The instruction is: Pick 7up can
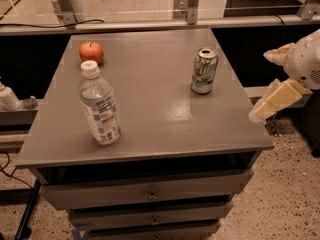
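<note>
The 7up can (204, 71) stands upright on the grey table (160, 119), toward its far right side. It is green and white with a silver top. My gripper (261, 85) hangs off the table's right edge, to the right of the can and a little nearer the camera. Its two pale fingers (274, 100) are spread apart and hold nothing. It is clear of the can and does not touch the table.
A clear plastic water bottle (99, 106) with a white cap stands at the front left. A red apple (91, 52) sits at the far left. Drawers (150, 194) run below the tabletop. A rail (150, 24) and posts stand behind the table.
</note>
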`<state>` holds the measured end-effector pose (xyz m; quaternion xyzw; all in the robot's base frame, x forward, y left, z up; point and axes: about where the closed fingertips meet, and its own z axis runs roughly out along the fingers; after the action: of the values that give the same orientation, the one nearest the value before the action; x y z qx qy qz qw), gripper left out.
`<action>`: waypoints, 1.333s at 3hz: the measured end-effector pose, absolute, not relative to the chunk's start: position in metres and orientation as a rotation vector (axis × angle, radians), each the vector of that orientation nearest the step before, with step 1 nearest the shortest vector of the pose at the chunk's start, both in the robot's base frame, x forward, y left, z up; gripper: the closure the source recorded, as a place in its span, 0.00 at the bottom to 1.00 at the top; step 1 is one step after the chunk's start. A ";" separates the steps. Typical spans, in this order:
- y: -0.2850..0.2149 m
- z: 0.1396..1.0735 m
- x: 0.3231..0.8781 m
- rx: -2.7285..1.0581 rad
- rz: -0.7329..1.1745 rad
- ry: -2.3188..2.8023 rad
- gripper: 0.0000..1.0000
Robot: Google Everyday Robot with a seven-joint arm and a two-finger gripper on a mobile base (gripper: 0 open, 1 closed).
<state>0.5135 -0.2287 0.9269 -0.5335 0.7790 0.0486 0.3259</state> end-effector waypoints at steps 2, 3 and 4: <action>-0.206 0.894 0.566 -1.176 0.355 1.913 0.00; -0.184 0.876 0.587 -1.088 0.489 1.839 0.00; -0.168 0.863 0.609 -1.029 0.590 1.756 0.00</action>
<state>0.6090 -0.1678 0.8631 -0.4235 0.7227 0.2428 0.4893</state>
